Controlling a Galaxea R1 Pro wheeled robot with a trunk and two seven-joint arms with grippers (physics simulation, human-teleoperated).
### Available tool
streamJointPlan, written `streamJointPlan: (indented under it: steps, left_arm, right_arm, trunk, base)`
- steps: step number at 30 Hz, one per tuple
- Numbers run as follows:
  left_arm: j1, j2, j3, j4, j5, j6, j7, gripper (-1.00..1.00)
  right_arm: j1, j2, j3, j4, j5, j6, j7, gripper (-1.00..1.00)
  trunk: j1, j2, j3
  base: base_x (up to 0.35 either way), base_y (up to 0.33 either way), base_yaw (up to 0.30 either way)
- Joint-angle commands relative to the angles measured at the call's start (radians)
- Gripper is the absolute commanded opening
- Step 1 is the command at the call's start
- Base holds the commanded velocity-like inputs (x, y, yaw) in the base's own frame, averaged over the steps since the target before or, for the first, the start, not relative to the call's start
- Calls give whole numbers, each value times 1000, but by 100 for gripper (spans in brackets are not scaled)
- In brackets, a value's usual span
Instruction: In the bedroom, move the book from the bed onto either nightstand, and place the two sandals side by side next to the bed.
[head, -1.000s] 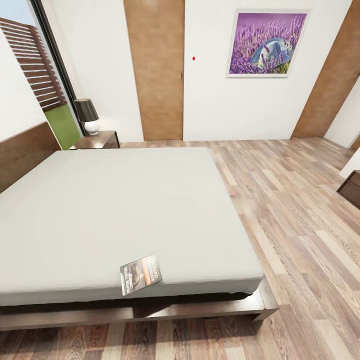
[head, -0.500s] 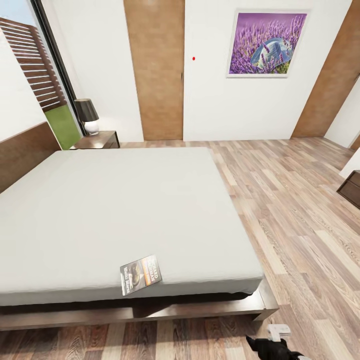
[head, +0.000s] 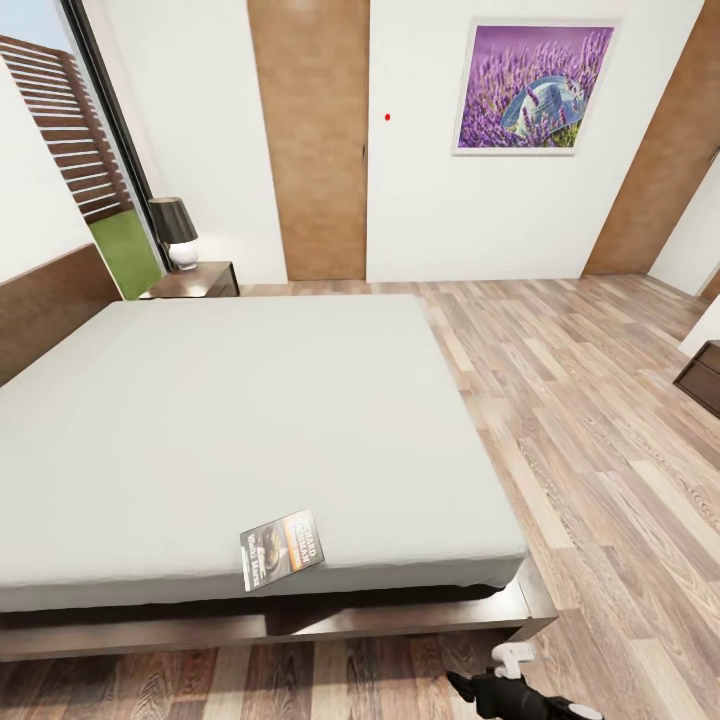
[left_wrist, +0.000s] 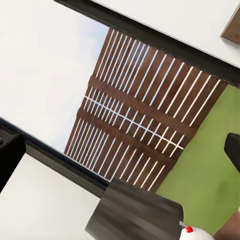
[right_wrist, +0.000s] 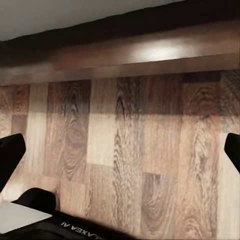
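The book (head: 283, 549) lies flat at the near edge of the bed's grey mattress (head: 250, 420), slightly over the lip. At the far end of the bed, beside the headboard, stands the nightstand (head: 200, 280) with a lamp (head: 175, 232) on it. My right gripper (head: 480, 690) hangs low over the floor in front of the bed frame, right of the book; in the right wrist view its fingertips (right_wrist: 10, 155) stand wide apart with nothing between them. My left gripper (left_wrist: 120, 155) is open too, facing the window and the lamp shade (left_wrist: 135, 215). The sandals are out of view.
The bed's dark wooden frame (head: 300, 625) juts out along the near side. Wood-plank floor (head: 600, 450) stretches to the right of the bed. A dark low cabinet (head: 705, 375) sits at the right edge. Tan doors (head: 315, 140) and a lavender picture (head: 535, 88) line the far wall.
My right gripper came into the head view at the bottom edge and has shifted left and slightly up, towards the bed frame. The book and the bed have not moved.
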Motion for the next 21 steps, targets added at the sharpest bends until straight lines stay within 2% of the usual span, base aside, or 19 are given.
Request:
streamJointPlan:
  steps: [1,8,9,14,20,21]
  left_arm:
    - [-1,2,-8,-1,8,11,7,100]
    - [-1,2,-8,-2,8,11,7,100]
    - [-1,2,-8,-2,8,11,7,100]
    - [-1,2,-8,-2,8,11,7,100]
    - [-1,2,-8,-2,8,11,7,100]
    - [-1,2,-8,-2,8,11,7,100]
  right_arm:
    - [-1,0,-8,1,11,-6,5,100]
    - [3,-5,-27,18,10,16,132,100]
    - [3,-5,-27,18,10,16,132,100]
    - [5,-7,-76,21,10,20,188,100]
    - [6,-8,-133,23,11,24,223,100]
    - [6,-8,-133,23,11,24,223,100]
  trunk:
    - [0,-1,-1]
    - [0,-1,-1]
    - [0,-1,-1]
    - [0,-1,-1]
    - [0,-1,-1]
    - [0,-1,-1]
  base:
    - [0,0,0]
    - [0,0,0]
    - [0,0,0]
    - [0,0,0]
    - [0,0,0]
    - [0,0,0]
